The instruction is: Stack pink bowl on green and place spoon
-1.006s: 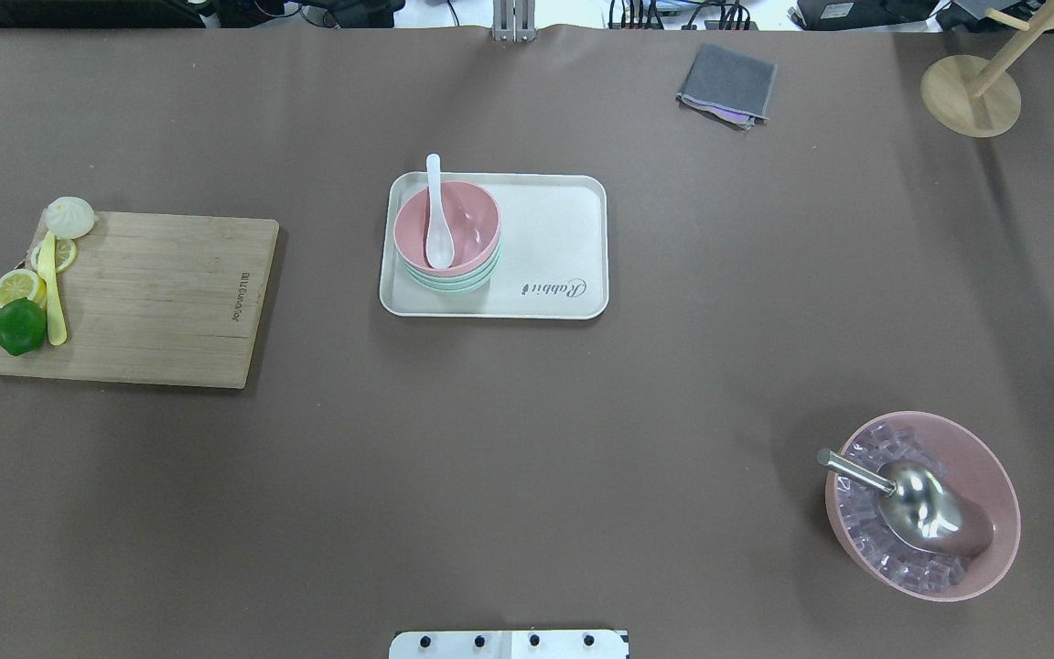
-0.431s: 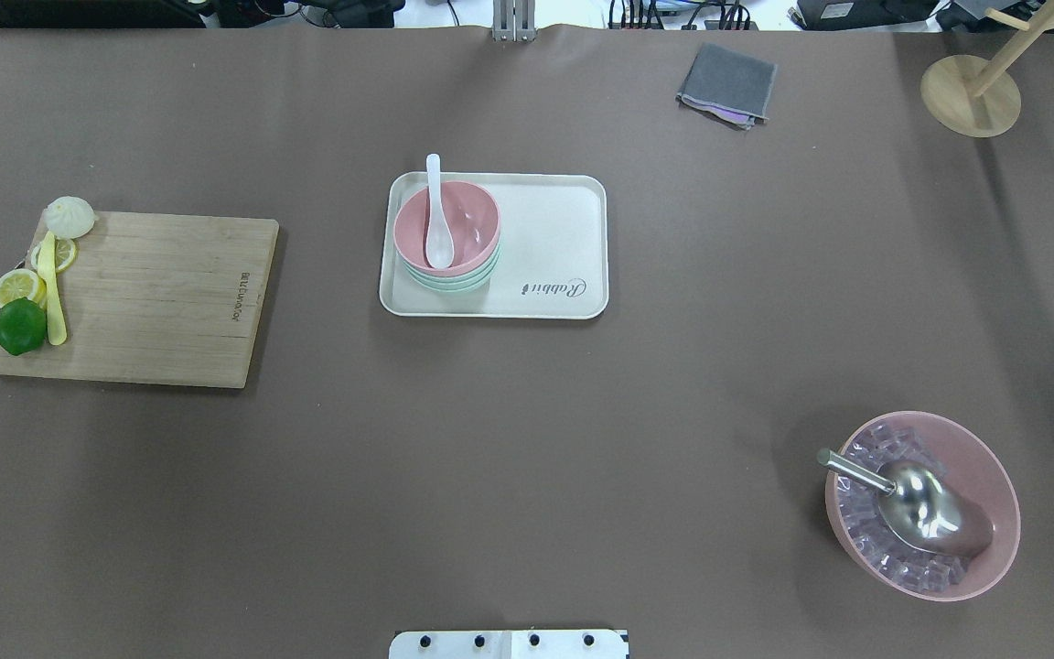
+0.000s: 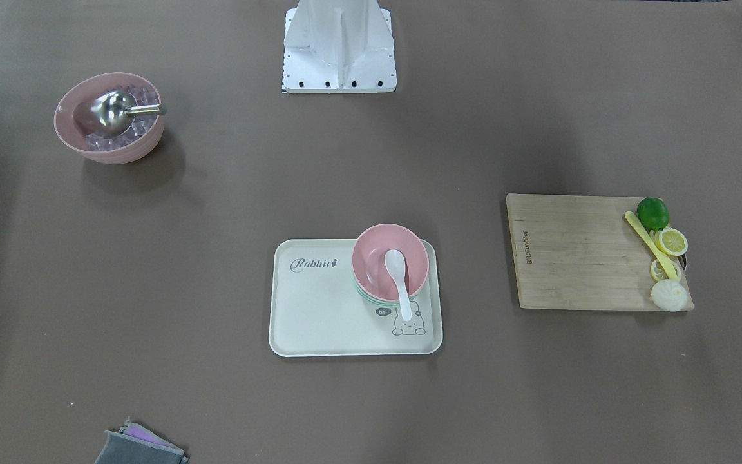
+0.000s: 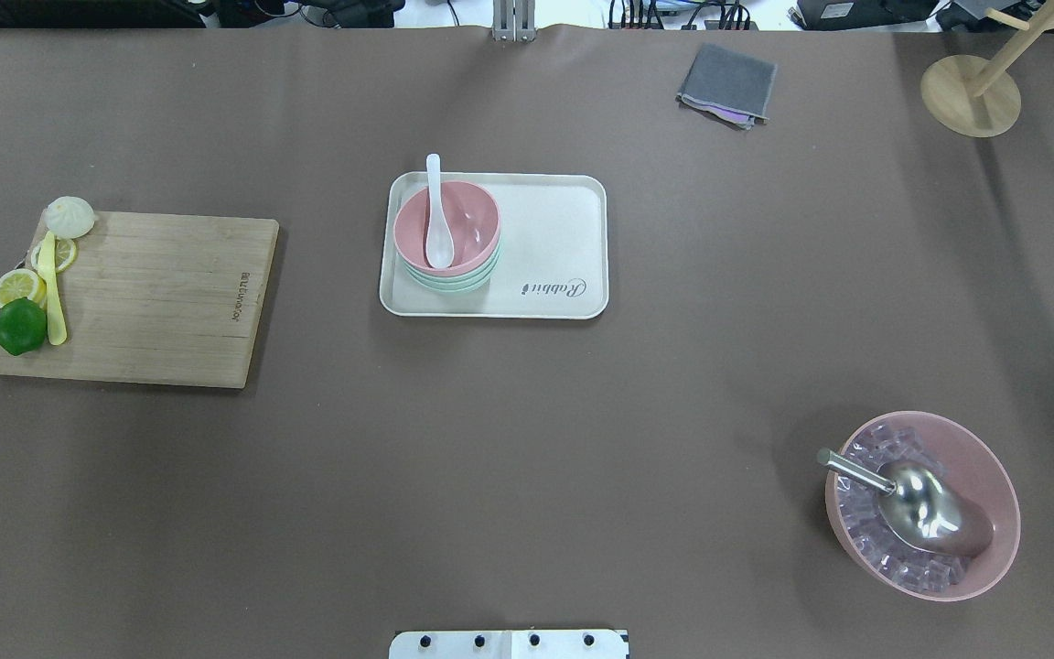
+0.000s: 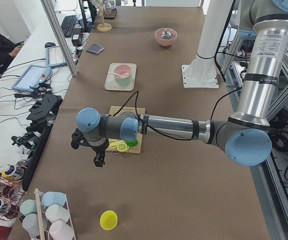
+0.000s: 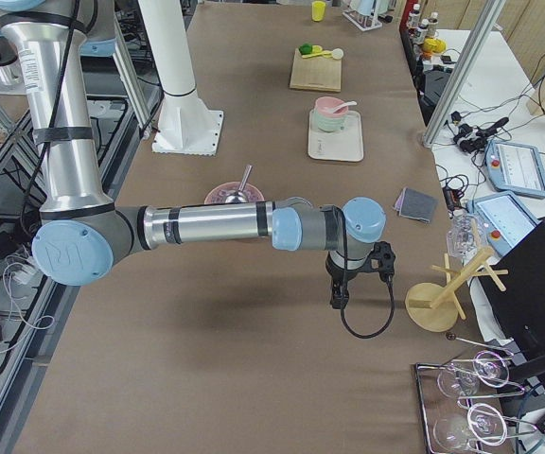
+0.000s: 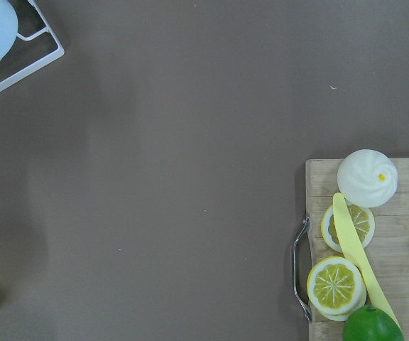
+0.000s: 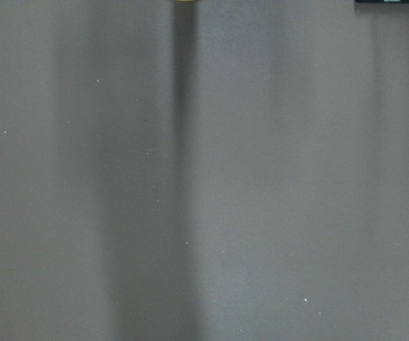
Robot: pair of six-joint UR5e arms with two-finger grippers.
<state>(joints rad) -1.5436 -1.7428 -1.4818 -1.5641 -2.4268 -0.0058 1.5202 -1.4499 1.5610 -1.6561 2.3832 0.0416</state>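
Observation:
The pink bowl (image 4: 467,224) sits stacked on the green bowl (image 4: 454,282) at the left end of the cream tray (image 4: 554,238). The white spoon (image 4: 436,220) lies in the pink bowl, its handle over the far rim. The stack also shows in the front view (image 3: 374,258). My left gripper (image 5: 98,159) shows only in the exterior left view, past the cutting board, far from the tray. My right gripper (image 6: 337,301) shows in the exterior right view, near the wooden stand. Both are open.
A wooden cutting board (image 4: 161,297) with a lime, lemon slices, a yellow knife and a bun lies left. A large pink bowl (image 4: 925,503) with ice and a metal scoop stands front right. A grey cloth (image 4: 728,84) and a wooden stand (image 4: 971,91) are at the back right.

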